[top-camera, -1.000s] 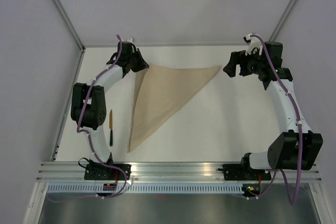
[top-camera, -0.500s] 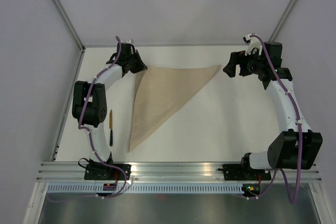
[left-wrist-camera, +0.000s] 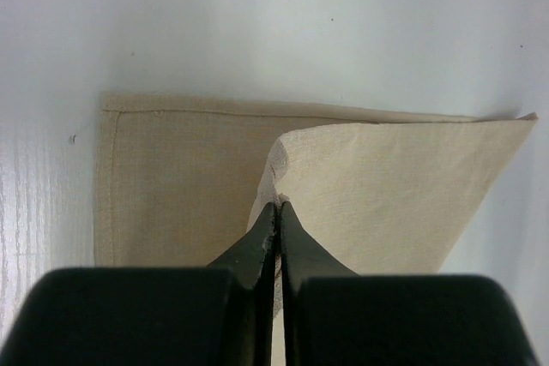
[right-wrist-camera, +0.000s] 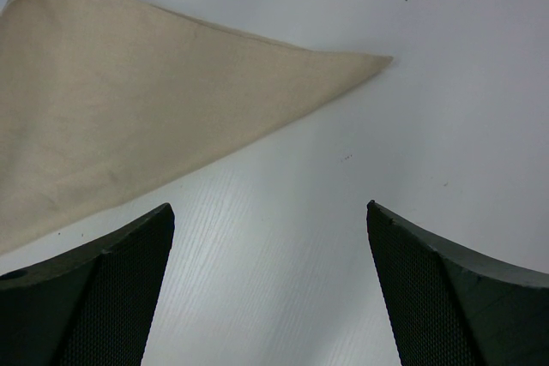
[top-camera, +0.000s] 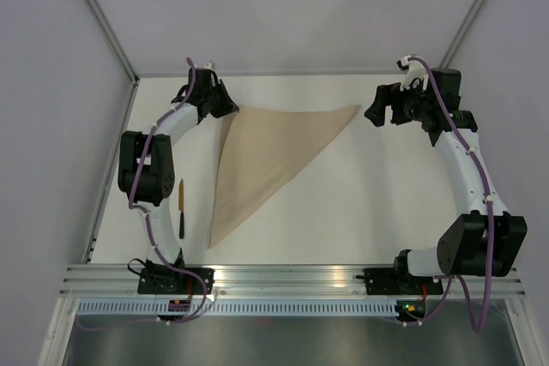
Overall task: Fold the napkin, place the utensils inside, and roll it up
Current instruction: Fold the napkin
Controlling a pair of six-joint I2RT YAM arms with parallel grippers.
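Note:
The beige napkin (top-camera: 266, 160) lies on the white table folded into a triangle, its long point toward the near edge. My left gripper (top-camera: 232, 110) is at its far left corner, shut on the top layer's corner and lowering it onto the lower layer (left-wrist-camera: 171, 177); the pinched cloth (left-wrist-camera: 386, 169) shows at my left gripper (left-wrist-camera: 277, 208) in the left wrist view. My right gripper (top-camera: 371, 115) is open and empty just right of the napkin's far right tip (right-wrist-camera: 373, 61); my right gripper (right-wrist-camera: 268, 212) hovers over bare table. The utensil (top-camera: 181, 208), orange-brown and dark green, lies left of the napkin.
The table's left edge (top-camera: 110, 177) runs close beside the utensil and the left arm's elbow (top-camera: 141, 173). An aluminium rail (top-camera: 292, 276) borders the near edge. Grey walls stand behind and at both sides.
My left gripper has moved slightly toward the far left, drawing the napkin's corner with it. The right arm and the utensil have not moved.

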